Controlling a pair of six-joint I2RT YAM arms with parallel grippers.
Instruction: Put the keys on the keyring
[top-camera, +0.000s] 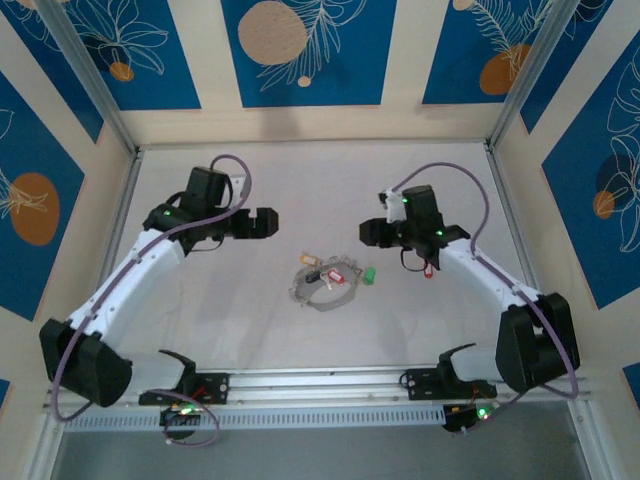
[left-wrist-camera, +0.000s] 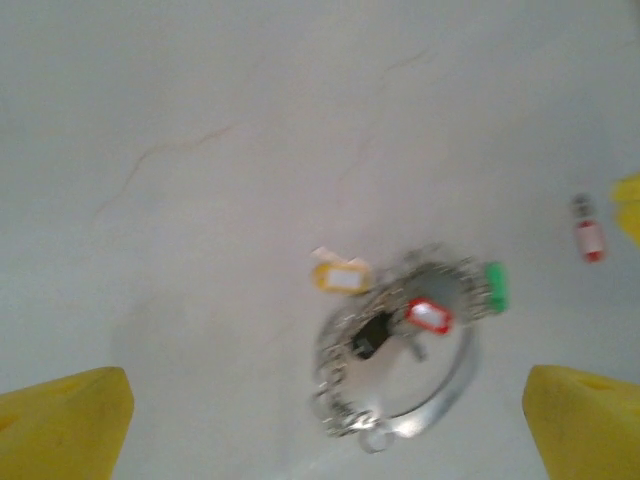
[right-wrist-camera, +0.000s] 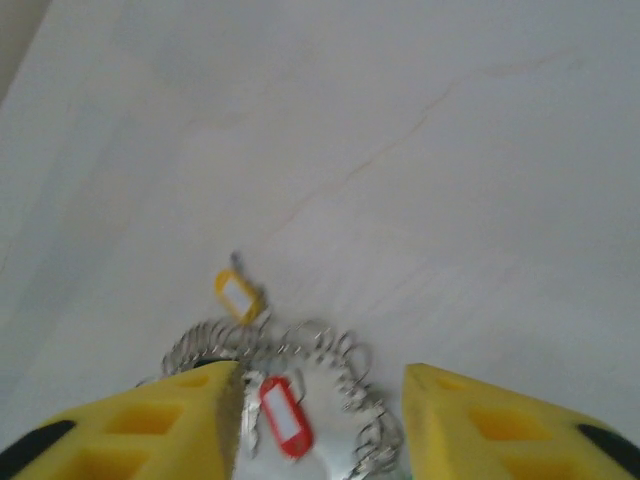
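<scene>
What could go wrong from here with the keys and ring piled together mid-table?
1. The keys and ring lie in one tangle, so a pinch may catch several pieces and drag the pile.
2. The keys lie flat on the table; the blocky fingers of the right gripper may slide off them.
3. Both wrist views are blurred, so aim may be off.

A white table (top-camera: 250, 330) carries faint hairline marks (left-wrist-camera: 165, 150). Blue wall panels (top-camera: 300, 50) with pale leaf outlines and orange discs stand far, left and right. A metal rail (top-camera: 320, 382) runs along the near edge.
</scene>
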